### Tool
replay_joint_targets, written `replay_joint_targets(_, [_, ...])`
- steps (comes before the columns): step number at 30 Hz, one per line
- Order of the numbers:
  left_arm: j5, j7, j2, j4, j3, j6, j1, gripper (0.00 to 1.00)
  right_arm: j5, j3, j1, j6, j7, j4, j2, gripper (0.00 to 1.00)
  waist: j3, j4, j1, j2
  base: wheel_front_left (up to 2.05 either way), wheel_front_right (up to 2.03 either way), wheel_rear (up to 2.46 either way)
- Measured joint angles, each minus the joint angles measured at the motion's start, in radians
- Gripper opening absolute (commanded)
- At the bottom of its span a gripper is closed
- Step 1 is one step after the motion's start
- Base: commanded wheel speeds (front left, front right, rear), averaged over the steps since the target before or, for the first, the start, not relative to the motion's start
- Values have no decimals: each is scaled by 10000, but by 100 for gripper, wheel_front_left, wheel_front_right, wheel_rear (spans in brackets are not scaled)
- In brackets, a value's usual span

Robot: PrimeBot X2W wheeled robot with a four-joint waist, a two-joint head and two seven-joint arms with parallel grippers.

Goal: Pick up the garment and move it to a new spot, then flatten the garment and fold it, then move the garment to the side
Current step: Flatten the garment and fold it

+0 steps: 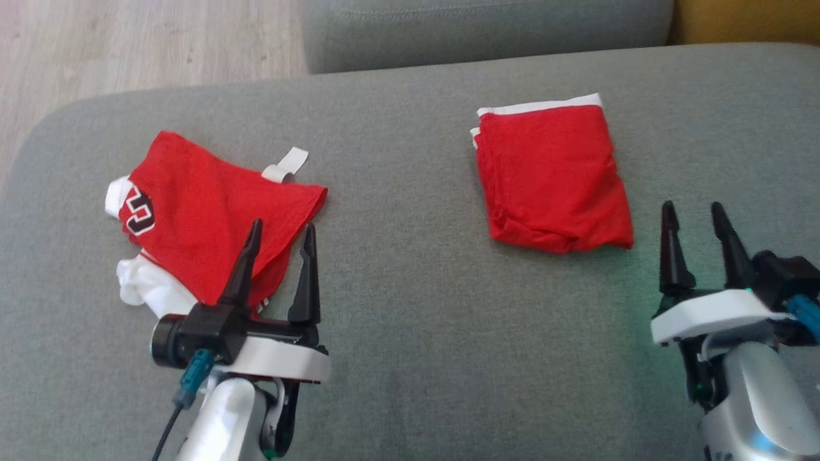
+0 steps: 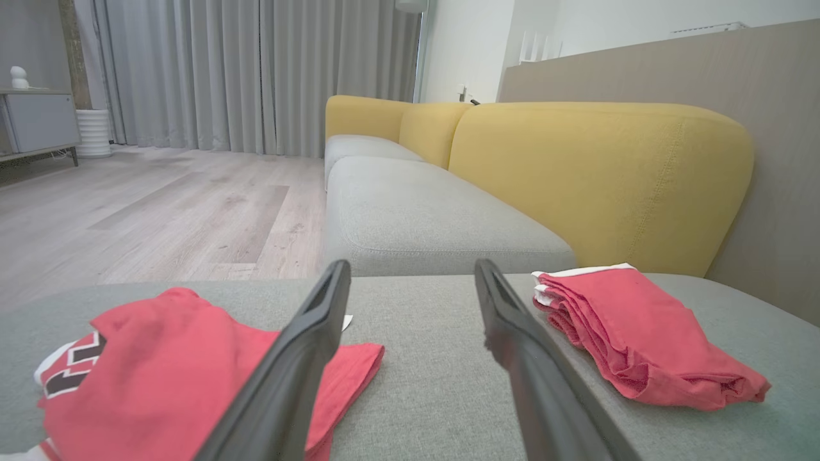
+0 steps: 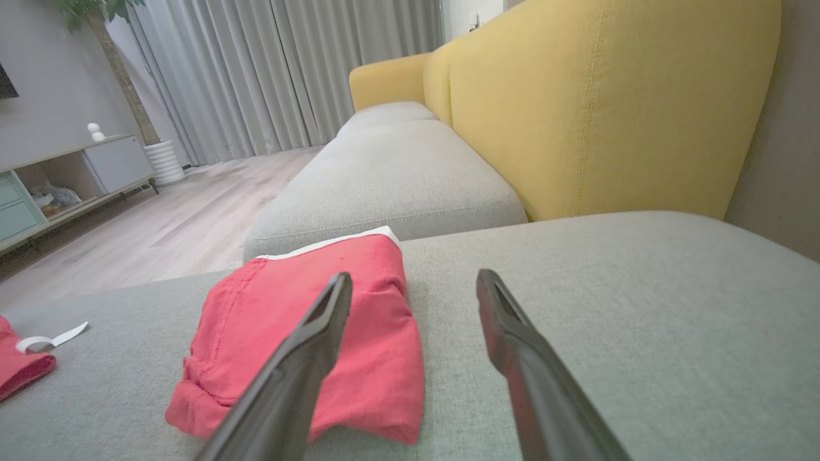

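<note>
A red garment with white trim [image 1: 551, 179] lies folded into a neat rectangle on the grey seat cushion [image 1: 410, 307], right of centre. My right gripper [image 1: 692, 205] stands open just right of and nearer than it, with nothing between its fingers; in the right wrist view the folded garment [image 3: 269, 301] lies left of the right gripper [image 3: 415, 274]. A second red garment [image 1: 205, 205] with white parts and a dark emblem lies rumpled at the left. My left gripper [image 1: 283, 224] hangs open over its near right edge, holding nothing. In the left wrist view, the left gripper [image 2: 411, 264] points between the rumpled garment [image 2: 160, 358] and the folded one [image 2: 640, 326].
A white strap [image 1: 287, 165] sticks out behind the rumpled garment. Another grey cushion [image 1: 487, 32] adjoins at the back, with a yellow backrest [image 2: 596, 179] along the right. Wooden floor [image 1: 128, 45] lies beyond the cushion's rounded far left edge.
</note>
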Motion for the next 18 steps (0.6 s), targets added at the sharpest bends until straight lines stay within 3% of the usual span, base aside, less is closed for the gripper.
replay_joint_targets(3, [-2, 0, 0, -10, -157, 0, -35, 100, -305, -282, 43, 0, 90, -397, 56, 100, 190, 97, 0, 0, 0, 0, 0])
replay_joint_targets(4, [-2, 0, 0, -12, -203, -2, -69, 100, -316, -332, -51, 0, 213, -546, 59, 0, 285, 136, 0, 0, 0, 0, 0])
replay_joint_targets(11, [-4, 0, 0, -42, -339, -6, -724, 100, -880, -759, -1766, 0, 1216, -316, 219, 0, 1263, 546, 3, 0, 0, 0, 0])
replay_joint_targets(18, [-107, 0, -4, -63, -500, -6, -1215, 100, -2040, -1321, -3684, 0, 1697, 1599, 230, 0, 2236, 1045, 4, 0, 0, 0, 0])
